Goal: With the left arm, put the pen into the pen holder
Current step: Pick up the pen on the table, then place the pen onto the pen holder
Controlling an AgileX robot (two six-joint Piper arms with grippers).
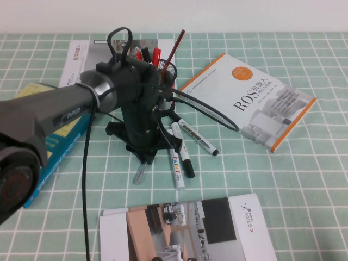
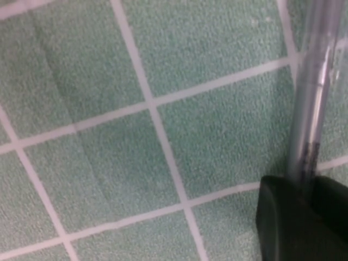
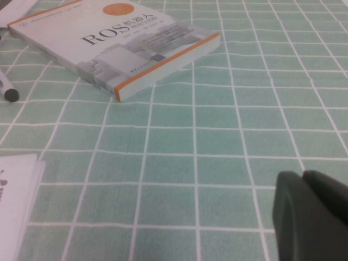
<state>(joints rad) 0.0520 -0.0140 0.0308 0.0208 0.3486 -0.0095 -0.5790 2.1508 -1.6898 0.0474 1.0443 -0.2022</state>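
Observation:
My left arm reaches down to the table, and its gripper (image 1: 145,156) is shut on the slim grey pen (image 1: 140,174), whose end sticks out below the fingers toward the front. In the left wrist view the translucent pen (image 2: 314,98) runs between the black fingers (image 2: 283,217) of the gripper (image 2: 302,187), low over the green checked cloth. The black mesh pen holder (image 1: 169,73) stands just behind the arm with red pens in it, partly hidden. My right gripper (image 3: 311,209) is shut and empty above the cloth; it does not show in the high view.
White markers with black caps (image 1: 179,157) lie right beside the left gripper. An ROS book (image 1: 255,103) lies at the right and also shows in the right wrist view (image 3: 119,38). A blue book (image 1: 60,141) lies at the left, and a magazine (image 1: 185,228) at the front.

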